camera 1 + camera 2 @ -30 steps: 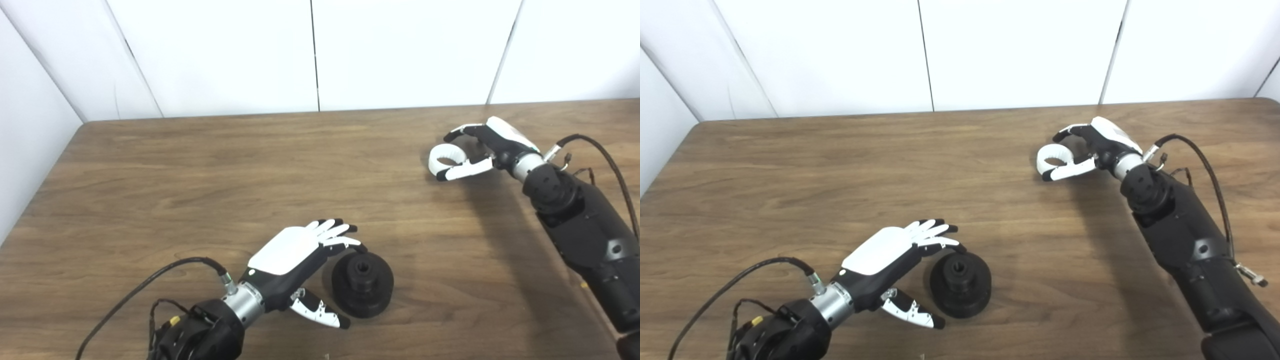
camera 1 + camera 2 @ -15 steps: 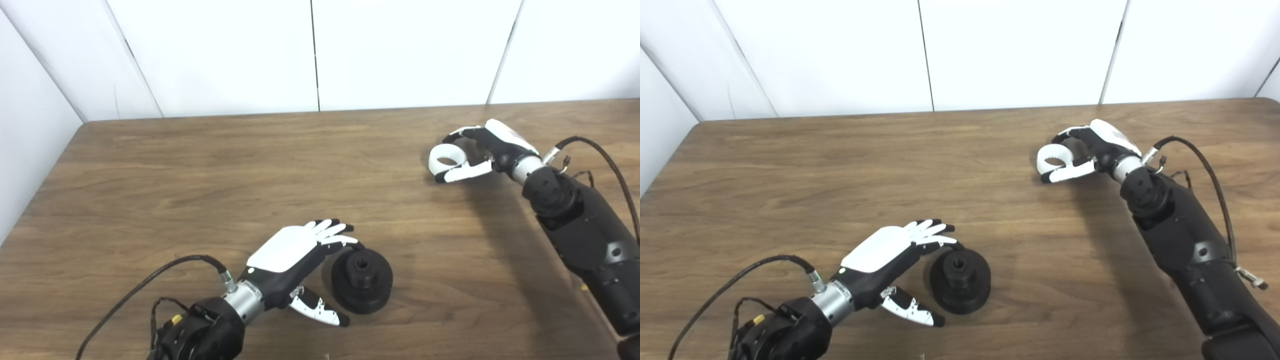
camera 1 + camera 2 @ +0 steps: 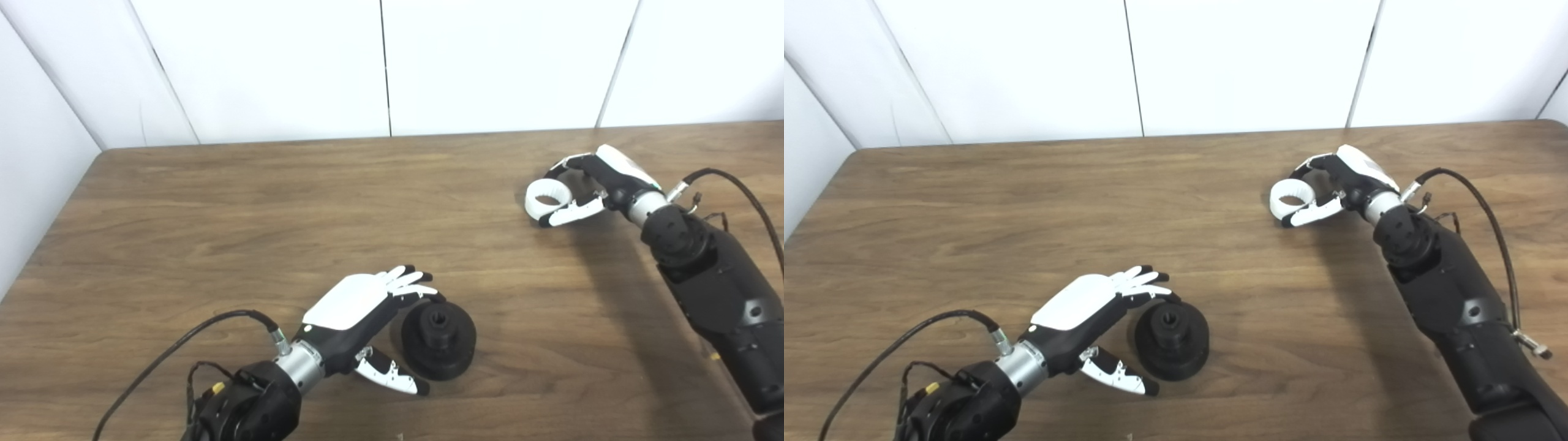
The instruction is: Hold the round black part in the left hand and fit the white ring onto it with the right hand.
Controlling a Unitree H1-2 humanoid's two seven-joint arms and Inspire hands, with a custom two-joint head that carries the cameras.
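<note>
- The round black part (image 3: 438,340) sits on the wooden bench (image 3: 257,208), toward its near edge, with its wide base down and a raised hub with a centre hole facing up.
- The left hand (image 3: 367,315) lies just left of the round black part, white back upward, with its arm coming in low over the bench.
- Its fingers (image 3: 411,283) reach over the far left rim of the round black part and seem to touch it; the thumb (image 3: 392,378) stretches along the near left side, its tip close to the base.
- The left hand is spread around the part rather than clamped on it: fingers apart, nothing lifted.
- The white ring (image 3: 1291,199) is well away from the round black part, up and to the right, in the far right area of the bench.
- The right hand (image 3: 1338,184) is closed on the white ring: curled fingers (image 3: 1315,162) meet its far side and the thumb (image 3: 1314,212) presses against its near side.
- Whether the ring rests on the bench or is raised slightly off it cannot be told.
- A black cable (image 3: 1488,214) loops beside the right forearm, right of the round black part.
</note>
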